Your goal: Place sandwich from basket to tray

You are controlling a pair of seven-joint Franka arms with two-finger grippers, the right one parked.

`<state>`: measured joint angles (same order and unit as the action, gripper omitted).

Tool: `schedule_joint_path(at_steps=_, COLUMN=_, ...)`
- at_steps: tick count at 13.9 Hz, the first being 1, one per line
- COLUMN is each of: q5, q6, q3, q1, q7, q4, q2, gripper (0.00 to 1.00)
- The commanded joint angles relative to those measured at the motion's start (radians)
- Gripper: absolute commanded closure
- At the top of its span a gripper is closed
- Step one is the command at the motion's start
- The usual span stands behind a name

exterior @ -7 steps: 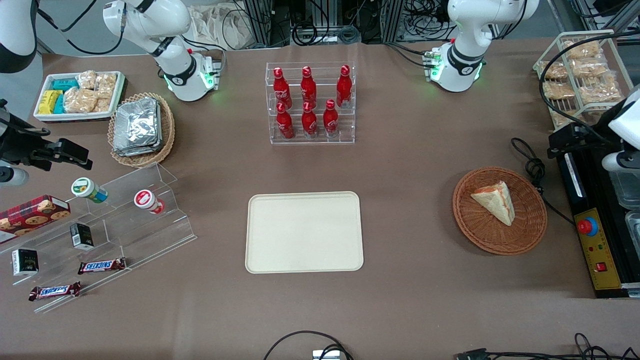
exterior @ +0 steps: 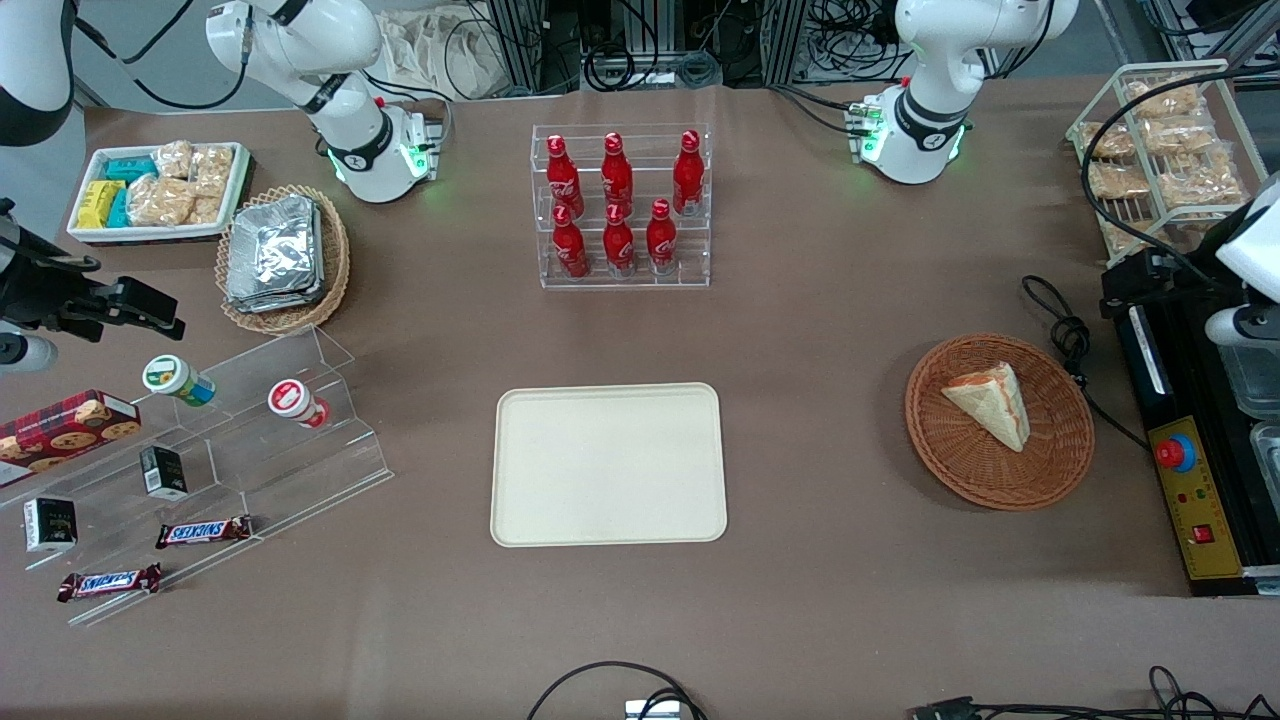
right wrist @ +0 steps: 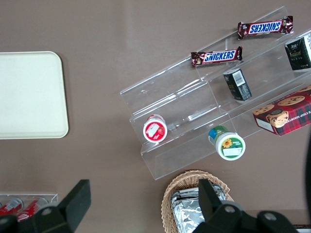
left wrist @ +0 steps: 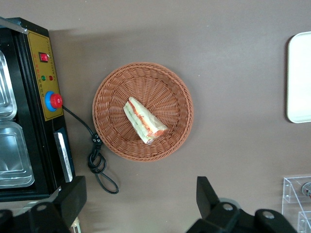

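The sandwich [exterior: 990, 405] [left wrist: 144, 121], a pale wedge with a red-orange and green edge, lies in the round reddish-brown wicker basket [exterior: 960, 470] [left wrist: 112, 97] toward the working arm's end of the table. The cream tray [exterior: 608, 465] [left wrist: 299, 77] [right wrist: 29, 94] lies bare at the table's middle. My gripper [exterior: 1135, 280] [left wrist: 140, 194] hovers high beside the basket, a little farther from the front camera than it. Its fingers [left wrist: 73, 194] stand wide open with only bare table between them, apart from basket and sandwich.
A black machine with a red button [exterior: 1175, 452] [left wrist: 52, 100] and a coiled cable [exterior: 1065, 335] sit close beside the basket. A rack of red bottles [exterior: 620, 205] stands farther back than the tray. A wire rack of snack packets [exterior: 1150, 150] stands near the gripper.
My gripper has shifted very slightly toward the table's edge at the working arm's end. The sandwich, basket and tray have not moved.
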<state>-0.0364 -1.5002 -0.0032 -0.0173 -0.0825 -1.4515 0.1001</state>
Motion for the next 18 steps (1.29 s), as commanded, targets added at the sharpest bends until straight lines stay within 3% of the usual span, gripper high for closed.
schedule_joint_path(at_steps=1, q5=-0.019, q6=-0.015, q3=0.002, q1=-0.004, q7=0.051, q4=-0.016, q2=0.029, gripper=0.0)
schedule_joint_path(at_steps=13, q5=-0.005, q6=-0.664, q3=0.014, q1=0.03, q7=0.408, q4=-0.735, q2=-0.129, gripper=0.0)
schedule_joint_path(at_steps=18, q5=-0.005, q6=-0.774, q3=0.015, q1=0.071, q7=0.431, q4=-0.813, q2=-0.099, gripper=0.0)
